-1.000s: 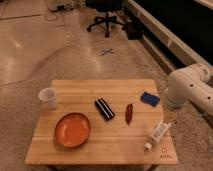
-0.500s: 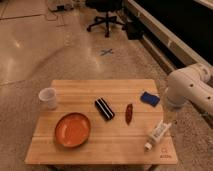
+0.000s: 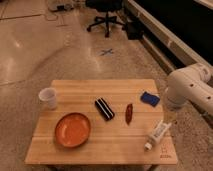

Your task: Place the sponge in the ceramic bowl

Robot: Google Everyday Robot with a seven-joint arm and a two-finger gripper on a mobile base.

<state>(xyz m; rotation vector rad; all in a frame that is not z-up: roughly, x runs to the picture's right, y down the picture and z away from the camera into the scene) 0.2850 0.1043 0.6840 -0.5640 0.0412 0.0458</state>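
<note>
The sponge [image 3: 149, 98], a small dark-blue block, lies on the wooden table [image 3: 100, 147] near its right edge. At the front left of the table sits the ceramic bowl [image 3: 73, 129], shallow, orange and with nothing in it. My white arm [image 3: 187, 90] comes in from the right. My gripper [image 3: 156, 136] hangs over the right edge of the table, below the sponge and far right of the bowl. It is open and holds nothing.
A translucent white cup [image 3: 48, 97] stands at the left edge behind the bowl. A black bar with white stripes [image 3: 104, 108] and a small red oblong item [image 3: 129, 113] lie mid-table. An office chair [image 3: 106, 15] stands on the floor beyond.
</note>
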